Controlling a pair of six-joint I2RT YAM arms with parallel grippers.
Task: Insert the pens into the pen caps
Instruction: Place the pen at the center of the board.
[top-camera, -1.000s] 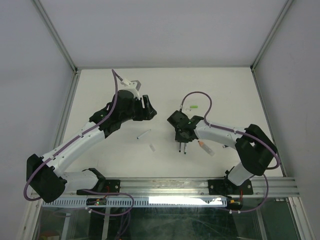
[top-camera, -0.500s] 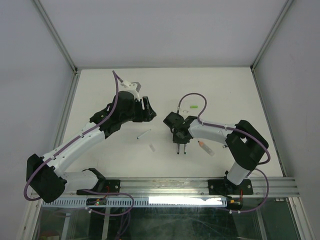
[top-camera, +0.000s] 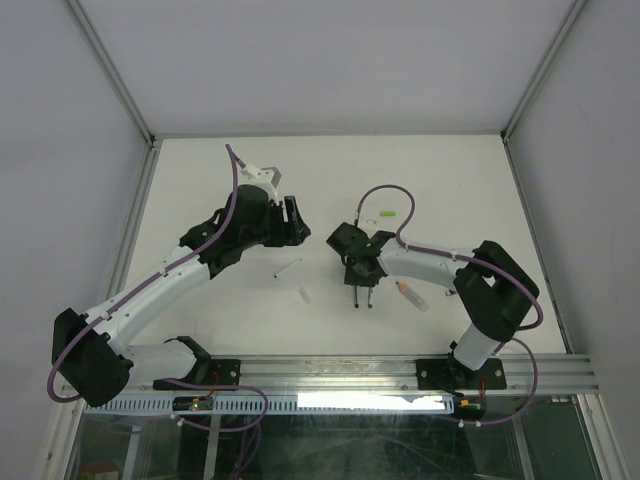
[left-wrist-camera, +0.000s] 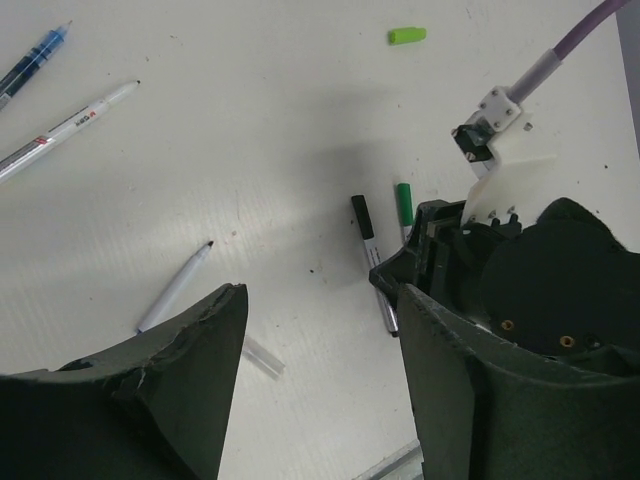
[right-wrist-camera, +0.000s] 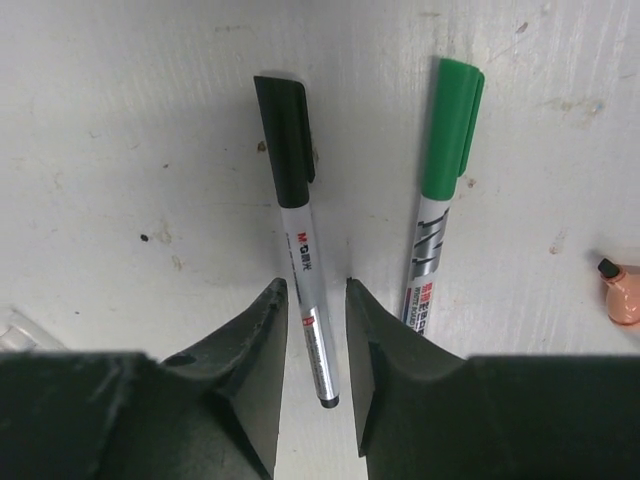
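Two pens are already capped and lie side by side, near each other but apart, on the counter (top-camera: 460, 180): a black-capped pen (right-wrist-camera: 300, 230) and a green-capped pen (right-wrist-camera: 440, 190). In the right wrist view each cap is seen seated on its barrel.

The right hand (right-wrist-camera: 313, 285) is lowered over the rear end of the black-capped pen. Its fingers (right-wrist-camera: 250, 360) are parted only narrowly, with the barrel between them and a thin gap visible on each side. The pen is judged to be resting on the counter, not pinched. The left hand (left-wrist-camera: 320, 295) is held above the counter with its fingers spread wide and nothing between them.

Much of the task is judged to be left:
- **White pen:** A white pen (left-wrist-camera: 175, 290) with a bare black tip lies just below the left hand. A small clear piece (left-wrist-camera: 262, 357), perhaps a cap, lies near it.
- **Other slim pens:** A second white pen (left-wrist-camera: 70, 128) and a blue pen (left-wrist-camera: 32, 60) are seen farther off. Both appear uncapped, and both are partly cut by the picture's edge.
- **Thick pen:** A thick pen with an orange tip (top-camera: 410, 293) lies just right of the right hand, also uncapped.
- **Loose cap:** A light green cap (left-wrist-camera: 407, 35) lies alone, well apart from every pen.

No other loose caps can be made out.
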